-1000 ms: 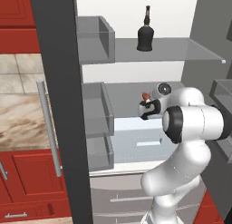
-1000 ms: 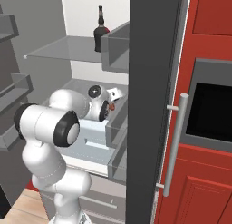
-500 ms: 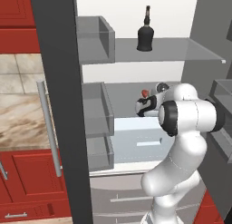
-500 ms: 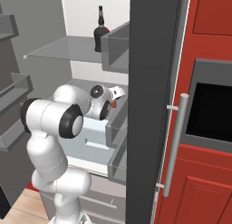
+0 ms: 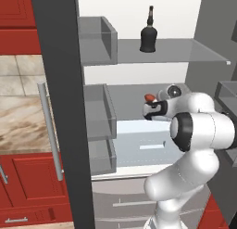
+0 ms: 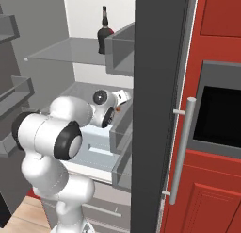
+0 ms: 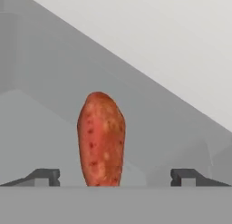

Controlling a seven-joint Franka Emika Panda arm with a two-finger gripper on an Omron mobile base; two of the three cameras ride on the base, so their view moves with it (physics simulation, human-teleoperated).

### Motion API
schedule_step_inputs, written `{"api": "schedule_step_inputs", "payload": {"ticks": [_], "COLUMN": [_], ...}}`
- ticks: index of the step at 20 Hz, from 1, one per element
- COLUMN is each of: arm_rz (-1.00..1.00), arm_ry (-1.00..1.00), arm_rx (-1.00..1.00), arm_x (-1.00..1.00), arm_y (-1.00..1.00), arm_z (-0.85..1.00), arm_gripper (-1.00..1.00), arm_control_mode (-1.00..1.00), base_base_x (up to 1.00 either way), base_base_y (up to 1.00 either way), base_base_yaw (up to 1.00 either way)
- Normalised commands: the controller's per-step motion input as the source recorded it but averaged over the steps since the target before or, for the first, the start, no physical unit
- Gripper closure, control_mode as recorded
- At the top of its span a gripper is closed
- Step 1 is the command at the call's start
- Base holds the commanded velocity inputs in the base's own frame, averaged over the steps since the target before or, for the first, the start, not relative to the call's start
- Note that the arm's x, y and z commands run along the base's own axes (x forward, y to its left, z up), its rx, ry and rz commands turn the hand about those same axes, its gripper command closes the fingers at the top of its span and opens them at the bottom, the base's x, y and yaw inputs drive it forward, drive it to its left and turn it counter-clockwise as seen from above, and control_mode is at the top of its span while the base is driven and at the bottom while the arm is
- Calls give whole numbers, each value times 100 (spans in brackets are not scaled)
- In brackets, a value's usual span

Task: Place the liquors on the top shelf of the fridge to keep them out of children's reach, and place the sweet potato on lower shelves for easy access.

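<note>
A black round-bodied liquor bottle [image 5: 148,36] [image 6: 104,35] stands upright on the fridge's top shelf [image 5: 194,53] [image 6: 56,52]. The orange-red sweet potato [image 7: 101,139] [image 5: 149,97] lies on the lower shelf [image 5: 129,90], one level under the top shelf. My gripper [image 7: 115,177] [image 5: 151,107] [image 6: 121,98] reaches into the fridge at that level and is open. Its dark fingertips [image 7: 44,177] stand wide on either side of the sweet potato, with a clear gap to it on both sides.
The dark grey fridge door [image 5: 62,112] [image 6: 160,100] stands open, with grey door bins [image 5: 95,38] and a silver bar handle [image 5: 48,130]. A pale blue drawer [image 5: 139,142] sits below the lower shelf. Red cabinets [image 6: 216,170] flank the fridge.
The jaws have opened wide and let go of the sweet potato, which now rests on the lower shelf. The arm's elbow has shifted slightly; the bottle has not moved.
</note>
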Motion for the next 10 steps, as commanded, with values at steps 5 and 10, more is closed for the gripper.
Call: {"api": "schedule_step_inputs", "payload": {"ticks": [5,10], "arm_rz": [2,3], "arm_ry": [5,7], "arm_rx": [-2,-4], "arm_x": [-87,-94], "arm_y": [0,13], "arm_z": [36,43], "arm_gripper": [-100,-100], "arm_control_mode": [-100,-100], "base_base_x": [0,0], "base_base_y": [0,0], "base_base_yaw": [0,0]}}
